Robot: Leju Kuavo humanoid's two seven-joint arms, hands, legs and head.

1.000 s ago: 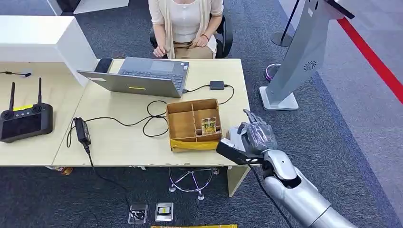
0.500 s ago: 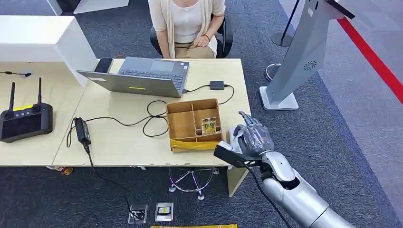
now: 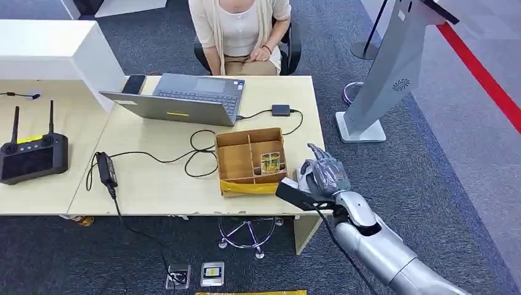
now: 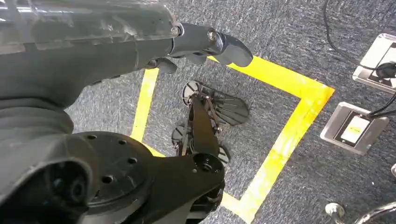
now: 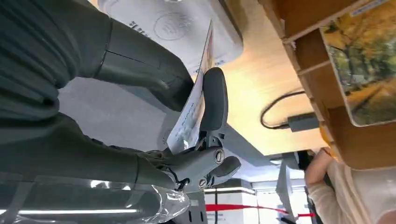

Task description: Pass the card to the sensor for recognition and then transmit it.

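Note:
My right hand (image 3: 324, 177) hovers at the table's right edge, just right of the brown divided box (image 3: 236, 161). In the right wrist view it (image 5: 140, 116) pinches a thin white printed card (image 5: 190, 114) between the thumb and a dark finger. The card stands edge-on, close over the white sensor pad (image 5: 170, 23) that lies on the wood top; whether they touch I cannot tell. A sliver of that pad (image 3: 300, 171) peeks out beside the hand from above. My left hand (image 4: 201, 42) hangs over the carpet and holds nothing.
A picture card (image 3: 270, 162) stands in the box's right compartment. On the table (image 3: 160, 184) lie a laptop (image 3: 184, 99), cables and a power brick (image 3: 105, 168). A person (image 3: 239, 31) sits behind it. A grey kiosk stand (image 3: 387, 80) rises to the right.
My right hand has drifted slightly left, toward the box and table edge, still pinching the card. The seated person shifted a little.

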